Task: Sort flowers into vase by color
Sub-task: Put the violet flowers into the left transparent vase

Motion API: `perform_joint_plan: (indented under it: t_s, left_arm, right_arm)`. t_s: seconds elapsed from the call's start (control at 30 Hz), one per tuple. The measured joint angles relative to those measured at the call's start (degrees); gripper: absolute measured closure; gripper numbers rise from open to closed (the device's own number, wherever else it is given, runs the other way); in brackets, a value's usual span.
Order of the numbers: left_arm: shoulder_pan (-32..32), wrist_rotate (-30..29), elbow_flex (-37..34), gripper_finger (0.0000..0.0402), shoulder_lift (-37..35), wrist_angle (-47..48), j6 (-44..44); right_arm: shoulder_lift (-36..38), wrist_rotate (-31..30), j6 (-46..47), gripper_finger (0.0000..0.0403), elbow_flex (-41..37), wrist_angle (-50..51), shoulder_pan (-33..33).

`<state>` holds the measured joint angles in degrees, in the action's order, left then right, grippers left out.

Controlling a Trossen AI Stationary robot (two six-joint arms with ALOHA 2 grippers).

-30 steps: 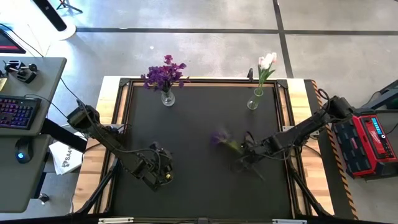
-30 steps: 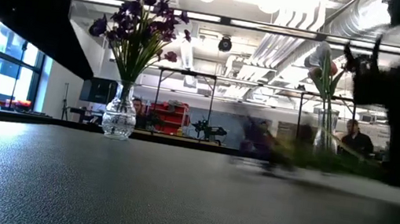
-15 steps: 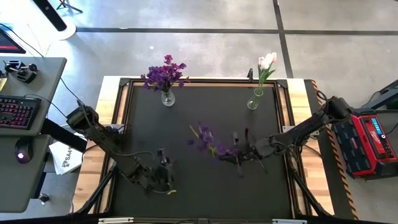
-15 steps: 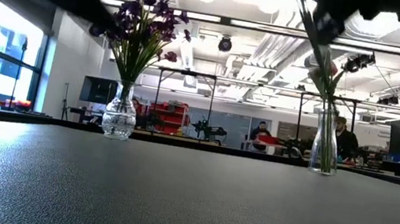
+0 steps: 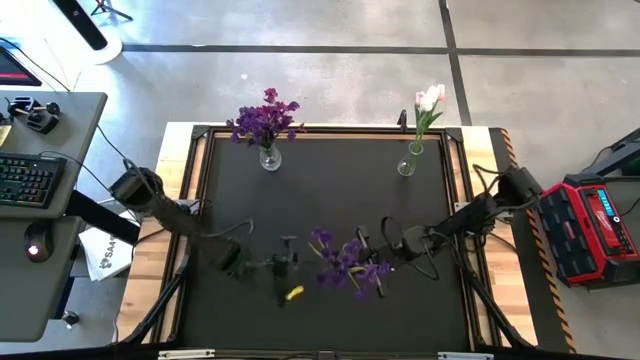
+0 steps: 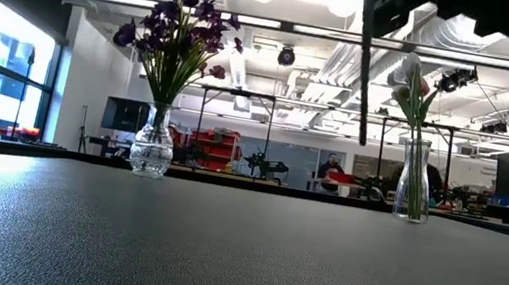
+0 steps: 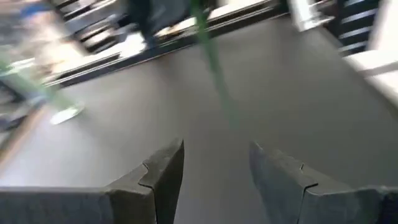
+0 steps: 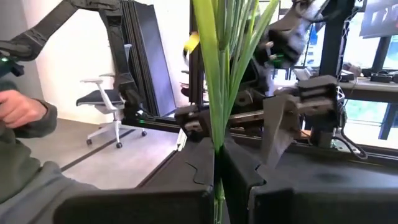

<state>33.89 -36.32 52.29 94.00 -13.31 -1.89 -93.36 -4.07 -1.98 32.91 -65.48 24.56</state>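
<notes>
Purple flower (image 5: 345,265) now lifted leftward, toward left gripper (image 5: 287,266).

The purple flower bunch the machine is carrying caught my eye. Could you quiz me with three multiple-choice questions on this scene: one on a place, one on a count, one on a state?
1. Where is the purple flower bunch?
A. In a vase
B. Above the table's middle, between the two arms
C. On the floor

2. How many vases stand on the table?
A. One
B. Two
C. Four

3. How is the right end effector?
A. Shut on the bunch's green stems
B. Wide open, empty
C. Out of sight

Answers: 1 B, the blooms hang over the dark mat; 2 B, the purple-flower vase and the tulip vase; 3 A, its fingers pinch the stems in the right wrist view.
</notes>
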Motion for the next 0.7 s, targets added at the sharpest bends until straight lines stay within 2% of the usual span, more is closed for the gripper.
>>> perform_joint_plan:
  t_s: [0.13, 0.2, 0.33, 0.5, 0.7]
  left_arm:
    - [-6.1, 18.25, 0.0, 0.0232, 0.01, -6.76, -5.28]
    - [-8.29, 23.01, -0.02, 0.0232, -0.02, -9.62, -7.26]
    - [-10.83, 27.36, -0.02, 0.0232, -0.26, -17.07, -10.95]
    - [-12.39, 28.53, 0.0, 0.0231, -0.24, -22.05, -13.81]
    - [-15.81, 33.19, 0.0, 0.0214, -0.24, -26.27, -11.91]
  right_arm:
    - [-1.25, 1.75, 0.64, 0.0402, 0.0, -2.01, -0.7]
    - [-1.25, 1.8, 1.1, 0.0402, 0.02, -2.13, -0.71]
    - [-1.25, 1.83, 1.17, 0.0402, 0.02, -2.12, -0.69]
    - [-1.23, 1.14, 1.94, 0.0402, 0.02, -2.04, -0.71]
    - [-1.21, 0.98, 1.99, 0.0402, 0.02, -1.76, -2.15]
